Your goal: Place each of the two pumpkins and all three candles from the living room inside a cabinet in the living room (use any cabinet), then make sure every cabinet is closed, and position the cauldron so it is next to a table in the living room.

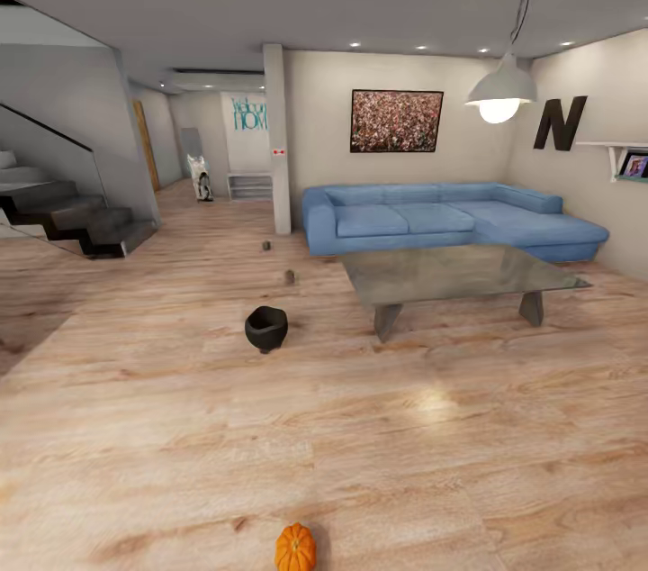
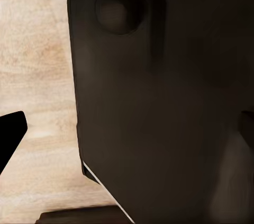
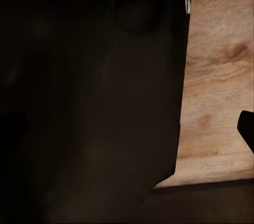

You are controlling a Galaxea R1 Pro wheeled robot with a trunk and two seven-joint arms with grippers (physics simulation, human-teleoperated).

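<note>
One orange ribbed pumpkin (image 1: 295,548) lies on the wood floor at the near edge of the head view. The black cauldron (image 1: 266,328) stands on the floor to the left of the glass-topped table (image 1: 454,272), a short gap between them. Two small candles (image 1: 289,276) (image 1: 266,245) stand on the floor beyond the cauldron. The cabinet is out of view. My left gripper (image 2: 127,134) and right gripper (image 3: 127,128) are tucked against my dark body, each with a black fingertip (image 2: 10,135) (image 3: 246,128) far out at the picture's edge and nothing held.
A blue corner sofa (image 1: 441,220) stands behind the table against the far wall. Dark stairs (image 1: 76,224) rise at the left, and a white pillar (image 1: 277,139) stands behind the candles. A pendant lamp (image 1: 500,94) hangs over the table. Open wood floor stretches between me and the cauldron.
</note>
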